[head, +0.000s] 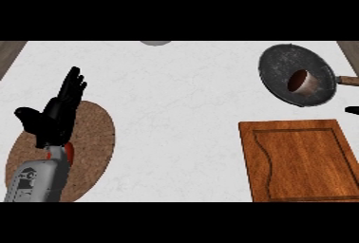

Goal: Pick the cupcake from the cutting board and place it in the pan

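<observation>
Brown cupcake (303, 81) on its side in dark round metal pan (275, 61) at 2 o'clock; rectangular wooden cutting board (301, 161) at 4; black left hand (56, 114) at 9, fingers straight, holding nothing; right hand's state cannot be told

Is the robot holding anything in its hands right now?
No. The left hand is open with nothing in it. The cupcake lies in the pan, untouched. Only a dark bit at the right edge might be the other hand.

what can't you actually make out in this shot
- Right robot hand: head view, only a dark tip shows at the right edge; whether it is open or shut is cut off.
- Pan handle: runs off the right edge.
- Cupcake: lies tipped in the pan, its top too small to read.
- Grey round thing: cut by the top edge, unidentifiable.
- Round mat: partly hidden by the left robot hand and forearm.
</observation>
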You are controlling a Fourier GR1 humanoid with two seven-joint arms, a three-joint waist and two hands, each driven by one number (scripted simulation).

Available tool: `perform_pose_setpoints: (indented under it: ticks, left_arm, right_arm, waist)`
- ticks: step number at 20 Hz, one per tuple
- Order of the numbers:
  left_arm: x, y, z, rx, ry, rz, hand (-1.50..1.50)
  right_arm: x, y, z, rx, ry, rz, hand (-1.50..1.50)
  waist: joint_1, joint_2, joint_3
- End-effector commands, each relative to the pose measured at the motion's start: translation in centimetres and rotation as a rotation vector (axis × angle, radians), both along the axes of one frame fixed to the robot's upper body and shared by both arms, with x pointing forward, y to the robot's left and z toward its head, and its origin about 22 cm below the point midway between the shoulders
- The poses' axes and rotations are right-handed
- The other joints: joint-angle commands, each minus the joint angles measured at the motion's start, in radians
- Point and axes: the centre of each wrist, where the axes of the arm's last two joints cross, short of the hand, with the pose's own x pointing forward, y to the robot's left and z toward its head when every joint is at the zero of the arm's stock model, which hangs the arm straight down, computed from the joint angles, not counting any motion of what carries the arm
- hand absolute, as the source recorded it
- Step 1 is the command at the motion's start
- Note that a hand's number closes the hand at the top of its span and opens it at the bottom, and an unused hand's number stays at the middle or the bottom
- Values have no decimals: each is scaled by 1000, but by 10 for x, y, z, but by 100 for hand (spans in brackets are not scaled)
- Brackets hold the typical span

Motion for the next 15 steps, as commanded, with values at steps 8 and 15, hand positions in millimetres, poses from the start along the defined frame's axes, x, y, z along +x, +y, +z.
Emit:
perform_pose_setpoints:
  ticks: [8,15]
  left_arm:
    - [-11,10,3,17,15,27,0]
    - [-1,6,-9,16,2,34,0]
  right_arm:
    - [-64,-65,25,7,-21,93,-150]
    - [-75,-46,-4,-31,14,79,-150]
  waist:
    - [-32,-17,-4]
    - [-38,-15,-5]
